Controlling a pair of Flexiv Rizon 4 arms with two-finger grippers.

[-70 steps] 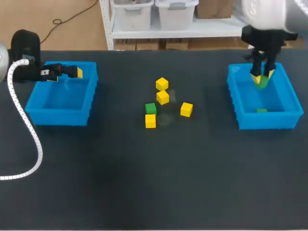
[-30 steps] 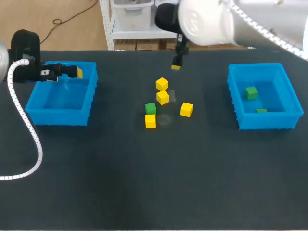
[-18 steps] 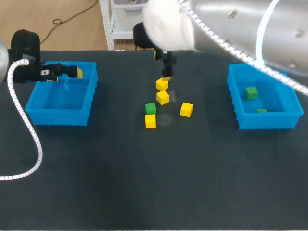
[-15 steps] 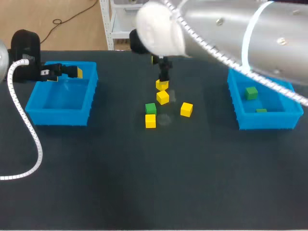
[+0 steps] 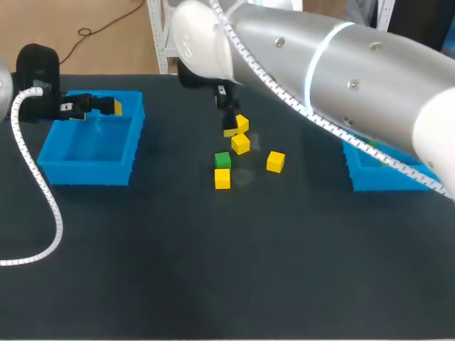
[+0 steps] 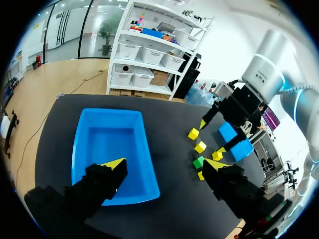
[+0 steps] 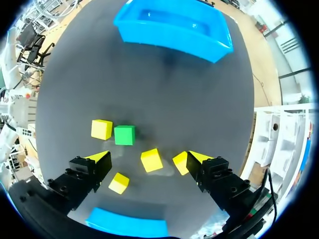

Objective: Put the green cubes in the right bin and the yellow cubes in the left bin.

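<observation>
- The right gripper was over the right bin a couple of seconds ago with a green cube between its tips; it has since let that go and swung across to the loose cubes in the middle of the table
- It has not come down yet: it hangs well above the cluster, and now its tips are over the farthest yellow cube
- From its own wrist its fingers stand wide apart with nothing in them; a second yellow cube sits below, in the gap between them
- The last green cube on the table lies a little ahead of that gap, toward one finger, with a yellow cube touching or almost touching it
- One more yellow cube sits behind the gripper, on the right bin's side
- The left gripper hasn't moved at all; it hangs spread and empty at the far rim of the left bin
- My read: one green delivery is finished and the next pick is starting, though no yellow cube shows in the left bin, so most of the sorting remains
</observation>
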